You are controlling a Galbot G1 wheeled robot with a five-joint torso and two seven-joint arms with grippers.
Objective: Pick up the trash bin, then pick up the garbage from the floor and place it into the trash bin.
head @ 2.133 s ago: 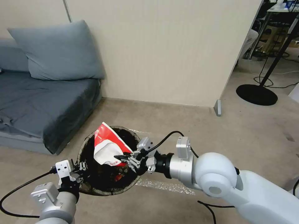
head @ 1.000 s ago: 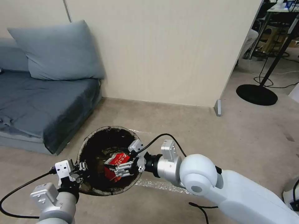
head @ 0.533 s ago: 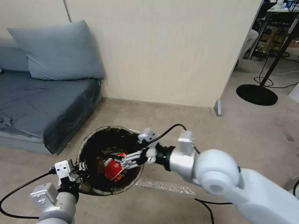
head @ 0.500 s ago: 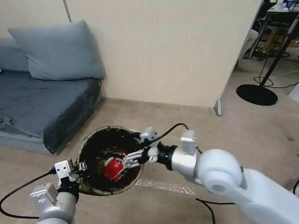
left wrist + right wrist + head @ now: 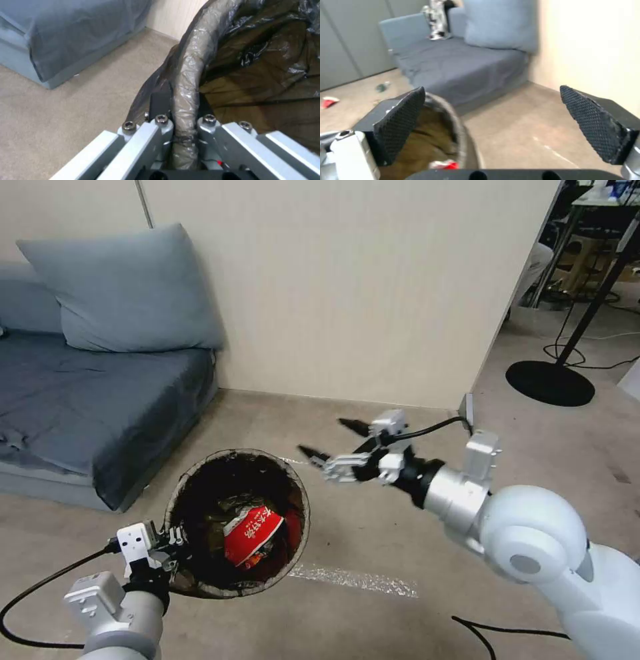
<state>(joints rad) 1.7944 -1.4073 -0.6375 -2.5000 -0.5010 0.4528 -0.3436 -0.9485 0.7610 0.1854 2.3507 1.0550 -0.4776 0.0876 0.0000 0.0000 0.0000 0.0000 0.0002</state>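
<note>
Right gripper [image 5: 331, 439] just released and pulled out, fingers spread wide, now at 2 o'clock off the trash bin [image 5: 297, 493]. Red-and-white wrapper [image 5: 252, 531] sits inside. Left gripper [image 5: 175, 543] stays pinching the rim at 8 o'clock. More litter [image 5: 329, 102] left beyond the sofa [image 5: 460, 67].

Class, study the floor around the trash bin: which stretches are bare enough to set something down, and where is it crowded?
Bare carpet runs between the trash bin and the beige wall, and rightward toward the black lamp base. It is crowded at the bin: left gripper clamps its rim, the open right gripper hangs beside it, and the sofa hems the left.
</note>
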